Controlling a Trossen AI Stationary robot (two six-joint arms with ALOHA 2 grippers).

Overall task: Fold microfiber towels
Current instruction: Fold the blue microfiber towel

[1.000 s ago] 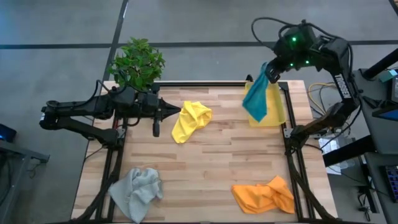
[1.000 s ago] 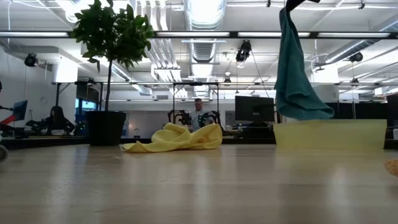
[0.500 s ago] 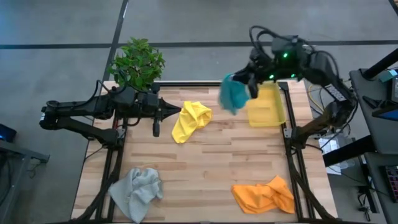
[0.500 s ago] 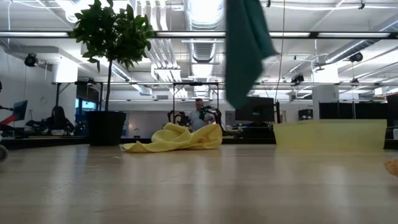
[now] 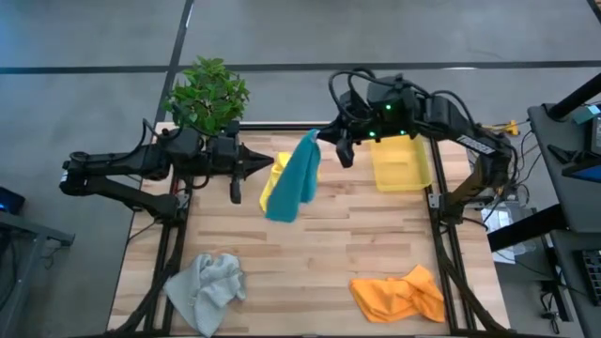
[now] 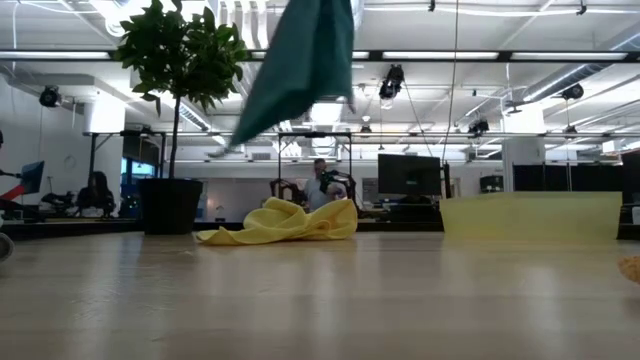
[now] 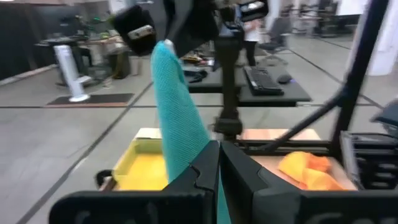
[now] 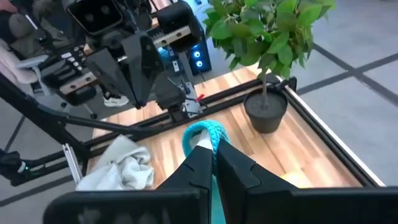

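Observation:
A teal towel (image 5: 293, 178) hangs in the air from my right gripper (image 5: 319, 141), which is shut on it over the far middle of the table. In the low view the teal towel (image 6: 300, 60) swings out sideways. Under it lies the crumpled yellow towel (image 5: 273, 186), partly hidden in the high view. My left gripper (image 5: 266, 167) is shut and level, just left of both, touching nothing. A grey towel (image 5: 207, 286) lies bunched at the near left and an orange towel (image 5: 399, 296) at the near right. My right gripper pinches a bunched top end of the teal towel (image 8: 200, 132) between its two fingers. The fingers come from the table's right side, slanting a little downward. The towel hangs slack below them, lifted clear of the table and swung toward the left edge.
A yellow plastic bin (image 5: 402, 164) stands at the far right, beside the right arm. A potted plant (image 5: 207, 94) stands at the far left corner. Bare wood lies in the middle (image 5: 329, 244) between the towels.
My right gripper has swept from above the yellow bin toward the table's left edge, tipping up nearer level and staying shut. The teal towel has gone with it, swinging out leftward, and now hangs over the yellow towel. The left arm has stayed in place.

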